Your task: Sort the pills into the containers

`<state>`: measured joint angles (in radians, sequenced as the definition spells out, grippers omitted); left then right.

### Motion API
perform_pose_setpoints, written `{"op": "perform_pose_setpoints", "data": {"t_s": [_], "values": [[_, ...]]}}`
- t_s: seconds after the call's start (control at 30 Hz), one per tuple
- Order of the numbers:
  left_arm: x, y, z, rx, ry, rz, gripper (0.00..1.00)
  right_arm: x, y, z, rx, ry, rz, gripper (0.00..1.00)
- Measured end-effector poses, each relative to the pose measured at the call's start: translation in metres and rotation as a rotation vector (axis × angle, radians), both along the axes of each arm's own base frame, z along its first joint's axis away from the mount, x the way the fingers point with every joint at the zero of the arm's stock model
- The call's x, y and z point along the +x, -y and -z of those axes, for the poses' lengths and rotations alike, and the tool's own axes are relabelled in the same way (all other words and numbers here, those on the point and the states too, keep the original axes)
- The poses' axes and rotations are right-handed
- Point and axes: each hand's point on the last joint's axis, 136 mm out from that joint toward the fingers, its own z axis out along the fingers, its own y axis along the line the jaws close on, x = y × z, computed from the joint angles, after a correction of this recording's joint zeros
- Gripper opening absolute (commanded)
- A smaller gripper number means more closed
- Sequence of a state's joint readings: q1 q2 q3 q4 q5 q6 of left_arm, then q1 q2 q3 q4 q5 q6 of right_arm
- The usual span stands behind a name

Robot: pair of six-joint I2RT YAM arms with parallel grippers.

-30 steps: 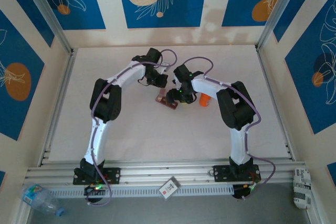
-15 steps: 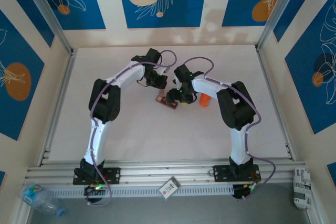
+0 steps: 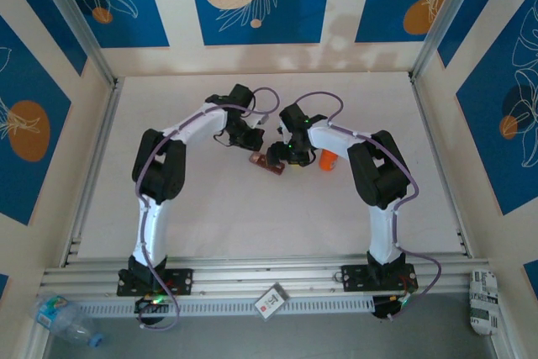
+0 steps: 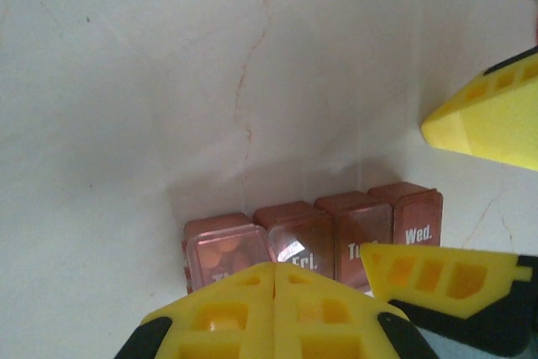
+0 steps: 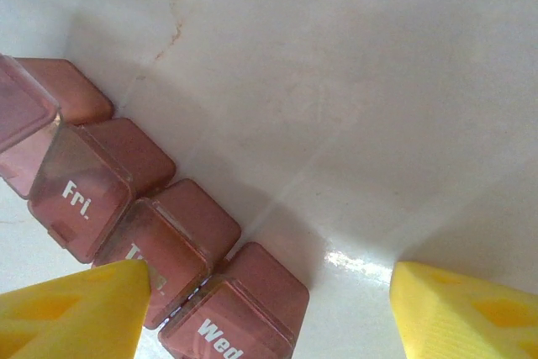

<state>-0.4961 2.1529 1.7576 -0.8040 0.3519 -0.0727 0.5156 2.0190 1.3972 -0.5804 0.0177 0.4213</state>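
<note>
- The containers [image 3: 267,161], a reddish-brown strip of four joined compartments, lie on the worktop [image 3: 210,208] at the centre of the top view, between the two arm tips. An orange bottle [image 3: 327,160] stands just to their right.
- Left gripper [image 4: 275,279]: jaws fully closed and holding nothing. They sit over the strip's end compartment at lower left of the left wrist view, where round pills [image 4: 220,250] show through the lid. I judge the closed tips are meant to press a lid or steady the strip.
- Right gripper [image 5: 271,273]: jaws partly open and empty, set around the "Wed" end. I judge this brackets the strip against sliding.
- I cannot tell whether either tip touches the strip.
</note>
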Motion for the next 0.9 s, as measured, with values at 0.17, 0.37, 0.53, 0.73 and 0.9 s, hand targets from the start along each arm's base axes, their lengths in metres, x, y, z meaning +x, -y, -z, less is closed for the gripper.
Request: {"op": "perform_pose_setpoints", "data": {"t_s": [0.17,0.37,0.53,0.73,0.9], "values": [[-0.008,-0.004,0.005,0.011,-0.02,0.0,0.0,0.0,0.0,0.0,0.001,0.0,0.001,0.75],[-0.016,-0.008,0.014,0.025,-0.044,0.002,0.0,0.0,0.0,0.0,0.003,0.0,0.002,0.75],[-0.023,-0.01,0.02,0.036,-0.062,0.005,0.0,0.0,0.0,0.0,0.003,0.0,0.002,0.75],[-0.023,-0.011,0.024,0.04,-0.06,0.004,0.0,0.0,0.0,0.0,0.004,0.0,0.003,0.75],[-0.019,-0.01,0.024,0.039,-0.043,0.003,0.0,0.0,0.0,0.0,0.004,-0.001,0.006,0.75]]}}
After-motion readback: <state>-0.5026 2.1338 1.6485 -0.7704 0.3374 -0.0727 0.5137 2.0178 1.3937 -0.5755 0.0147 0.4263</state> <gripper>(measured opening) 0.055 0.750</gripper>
